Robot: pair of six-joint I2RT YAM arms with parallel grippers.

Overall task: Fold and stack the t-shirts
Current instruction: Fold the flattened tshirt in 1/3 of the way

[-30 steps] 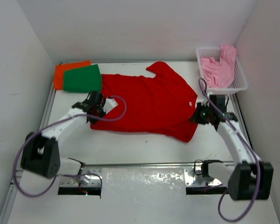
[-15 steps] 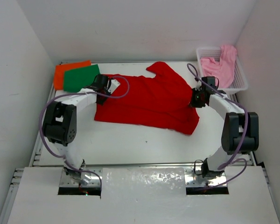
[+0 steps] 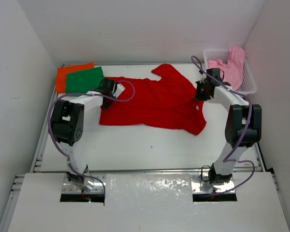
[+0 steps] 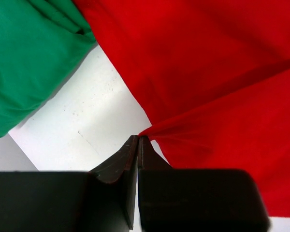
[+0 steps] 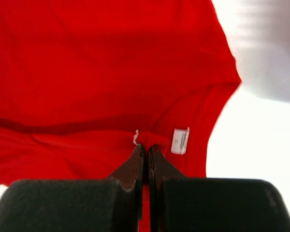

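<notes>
1. The red t-shirt (image 3: 154, 104) lies crosswise on the middle and back part of the worktop (image 3: 145, 145), with its neck end to the right and its hem end to the left. It is plain, bright red and soft, with shallow creases across the body.
2. One short sleeve points toward the back wall, and the other lies at the near right corner of the cloth.
3. In the left wrist view, the red t-shirt (image 4: 222, 72) shows one layer lying over another, with a long diagonal fold line between them. In the right wrist view, the red t-shirt (image 5: 96, 63) shows its curved neckline and a small white label (image 5: 180, 141) sewn inside it.
4. The left gripper (image 4: 137, 140) has its jaws together on a pinched corner at the left edge of the red cloth, with the bare worktop (image 4: 87, 130) beneath it.
5. The right gripper (image 5: 146, 147) has its jaws clamped on a small pleat of the red cloth just beside the label.
6. A folded green t-shirt (image 3: 84, 80) lies at the back left, near the red one. It partly covers a folded orange t-shirt (image 3: 67, 75).
7. A light pink t-shirt (image 3: 229, 65) is bunched in a white lattice basket (image 3: 249, 89) at the back right corner and hangs over its rim.
</notes>
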